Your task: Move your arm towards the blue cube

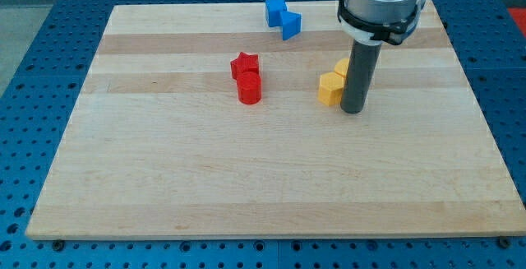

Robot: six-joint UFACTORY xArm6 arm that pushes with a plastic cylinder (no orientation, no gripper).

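Note:
A blue cube [275,11] sits near the board's top edge, touching a second blue block [291,25] of triangular shape just below and to its right. My tip [352,109] rests on the board right of centre, well below and to the right of the blue cube. The tip stands directly to the right of a yellow block [330,89], close to or touching it. Another yellow block [341,67] is partly hidden behind the rod.
A red star-shaped block [244,64] and a red cylinder [249,88] sit together left of the yellow blocks. The wooden board [246,178] lies on a blue perforated table [33,71].

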